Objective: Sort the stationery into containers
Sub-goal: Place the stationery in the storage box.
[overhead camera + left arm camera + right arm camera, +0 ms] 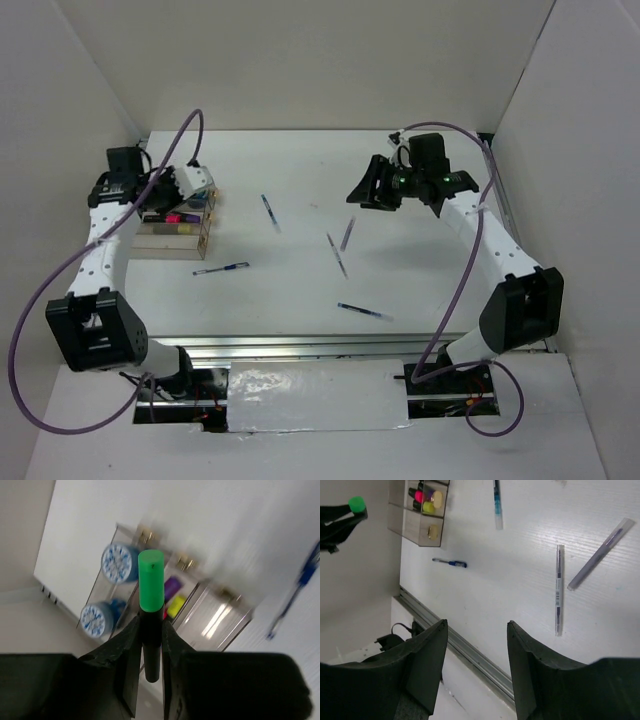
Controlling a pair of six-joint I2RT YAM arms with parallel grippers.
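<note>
While the left claw pinches a green-capped highlighter over the far-left organizer box, the right claw hangs spread above scattered pens.

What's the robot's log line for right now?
left gripper: shut on green-capped highlighter | right gripper: open, empty | organizer box: below left gripper

Not one word, number or brand can be read in any of the views. The clear pen in the right wrist view carries a line of dark print along its barrel, too small to make out, and the two round tubs in the left wrist view show only a blurred blue and white pattern on top, with no letters that can be told
</note>
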